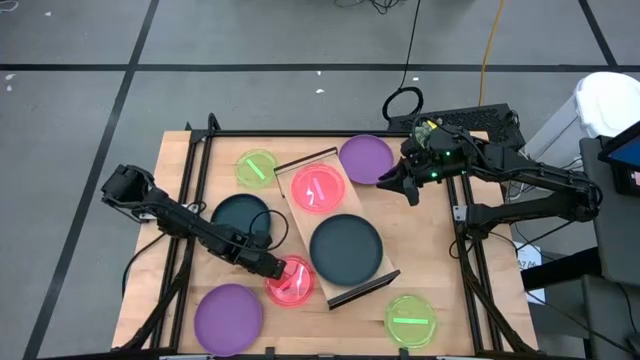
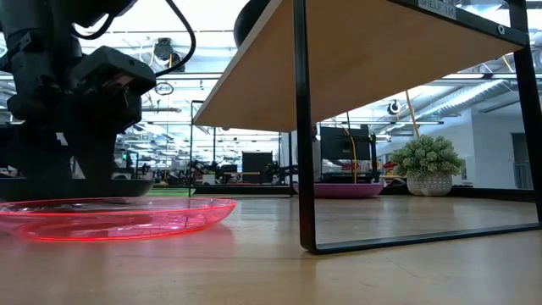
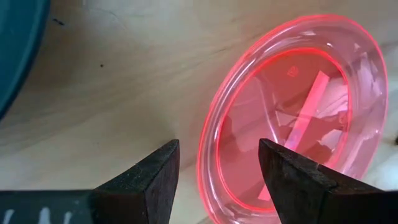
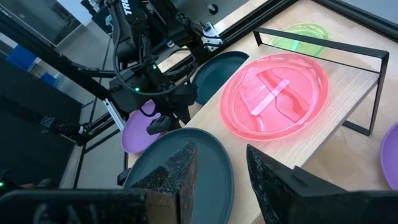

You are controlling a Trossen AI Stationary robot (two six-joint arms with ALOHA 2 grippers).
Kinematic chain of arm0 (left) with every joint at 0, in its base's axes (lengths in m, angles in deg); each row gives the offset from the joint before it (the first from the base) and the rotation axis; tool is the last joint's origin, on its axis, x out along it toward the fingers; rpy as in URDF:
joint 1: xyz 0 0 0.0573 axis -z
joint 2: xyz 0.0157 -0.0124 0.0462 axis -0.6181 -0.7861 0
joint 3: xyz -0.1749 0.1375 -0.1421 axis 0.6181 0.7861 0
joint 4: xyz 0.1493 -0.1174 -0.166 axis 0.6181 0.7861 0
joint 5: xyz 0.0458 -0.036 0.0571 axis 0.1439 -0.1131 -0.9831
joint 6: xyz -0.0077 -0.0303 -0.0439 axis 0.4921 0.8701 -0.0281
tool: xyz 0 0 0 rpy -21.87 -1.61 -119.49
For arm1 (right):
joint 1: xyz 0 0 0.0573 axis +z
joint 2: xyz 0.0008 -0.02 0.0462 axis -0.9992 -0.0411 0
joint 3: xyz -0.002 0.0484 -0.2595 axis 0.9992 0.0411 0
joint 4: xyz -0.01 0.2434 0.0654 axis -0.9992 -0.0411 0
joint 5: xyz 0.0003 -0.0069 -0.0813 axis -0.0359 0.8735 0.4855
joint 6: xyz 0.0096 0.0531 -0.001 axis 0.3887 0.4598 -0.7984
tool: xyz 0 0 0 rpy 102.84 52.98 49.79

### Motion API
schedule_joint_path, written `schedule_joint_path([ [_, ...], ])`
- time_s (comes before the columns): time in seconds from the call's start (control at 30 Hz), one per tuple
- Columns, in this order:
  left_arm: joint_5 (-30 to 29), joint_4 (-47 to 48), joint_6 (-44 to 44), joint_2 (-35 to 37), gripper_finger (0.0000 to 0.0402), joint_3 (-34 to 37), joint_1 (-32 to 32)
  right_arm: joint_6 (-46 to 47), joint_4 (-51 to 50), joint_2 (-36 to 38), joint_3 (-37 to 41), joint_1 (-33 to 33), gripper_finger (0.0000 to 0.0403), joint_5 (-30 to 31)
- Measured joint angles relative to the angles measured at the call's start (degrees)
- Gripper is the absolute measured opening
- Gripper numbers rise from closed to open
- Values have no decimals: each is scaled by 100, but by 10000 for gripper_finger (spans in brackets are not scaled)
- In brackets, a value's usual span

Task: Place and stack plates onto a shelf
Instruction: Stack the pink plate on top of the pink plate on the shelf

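The shelf (image 1: 372,205) lies slantwise mid-table and carries a pink plate (image 1: 318,187) and a dark teal plate (image 1: 346,248). A second pink plate (image 1: 290,282) rests flat on the table by the shelf's near end. My left gripper (image 1: 280,268) is open and low over that plate's left rim. My right gripper (image 1: 393,185) is open and hovers beside a purple plate (image 1: 365,158) at the shelf's far end. In the right wrist view, my right gripper (image 4: 221,174) has nothing between its fingers. My left gripper (image 3: 217,180) straddles the pink plate's rim (image 3: 208,149), with one finger (image 3: 292,180) over the inside and the other finger (image 3: 149,180) outside over the wood. It comes slanting down from the table's left. I cannot tell whether either finger touches the plate, which lies flat.
On the table lie a green plate (image 1: 256,168) at the far left, a dark teal plate (image 1: 241,217) under the left arm, a purple plate (image 1: 228,318) near left and a green plate (image 1: 412,320) near right. The shelf's dark leg (image 2: 301,127) stands close to the pink plate (image 2: 110,216).
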Motion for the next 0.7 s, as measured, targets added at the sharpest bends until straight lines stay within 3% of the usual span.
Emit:
schedule_joint_path([
  [0.33,-152,-20,100,-160,216,-23,102,1,0,0,0,0,121,60],
  [0.7,-151,-229,251,-193,99,2,102,2,1,0,0,0,121,156],
])
